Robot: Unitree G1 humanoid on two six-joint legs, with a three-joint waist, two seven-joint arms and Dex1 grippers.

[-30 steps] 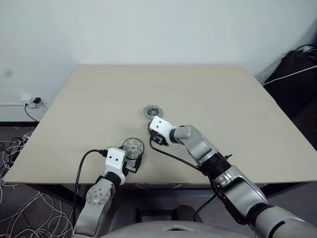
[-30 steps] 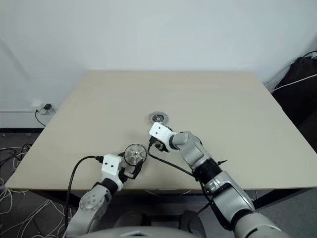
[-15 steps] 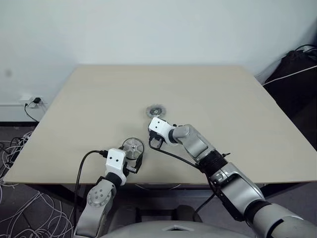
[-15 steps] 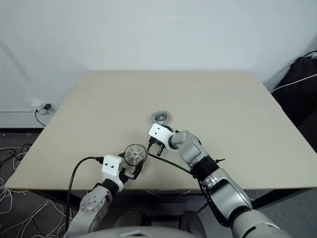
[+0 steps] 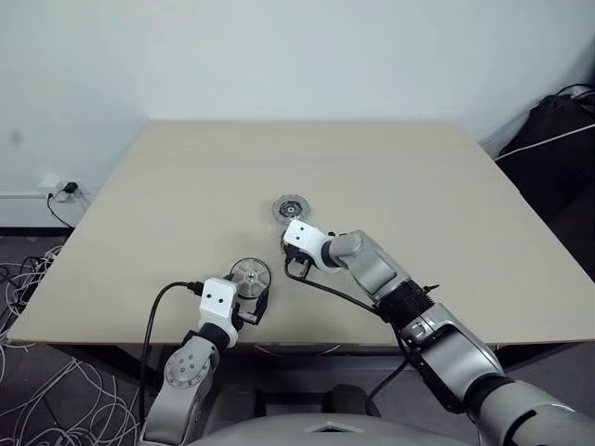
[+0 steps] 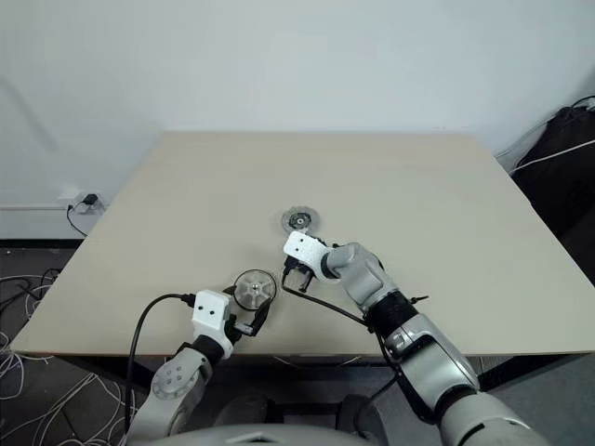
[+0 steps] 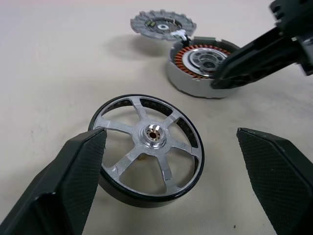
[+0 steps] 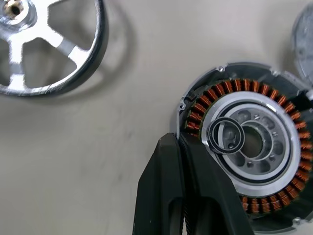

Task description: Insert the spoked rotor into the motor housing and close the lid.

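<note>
On the table [image 5: 167,204], the motor housing [image 8: 249,161] is seen open-topped, with a small dark ring [image 8: 227,135] resting on its silver centre, inside the copper windings. The spoked rotor [image 7: 146,149] is set flat between the widely spread fingers of the left gripper [image 7: 168,196], and the lid [image 7: 162,25] lies just beyond the housing. The right gripper [image 8: 183,147] is pressed shut, its tips at the housing's windings.

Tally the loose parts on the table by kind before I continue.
Spoked rotor: 1
Motor housing: 1
Lid: 1
Small loose ring, lying on the housing's centre: 1
Total: 4
</note>
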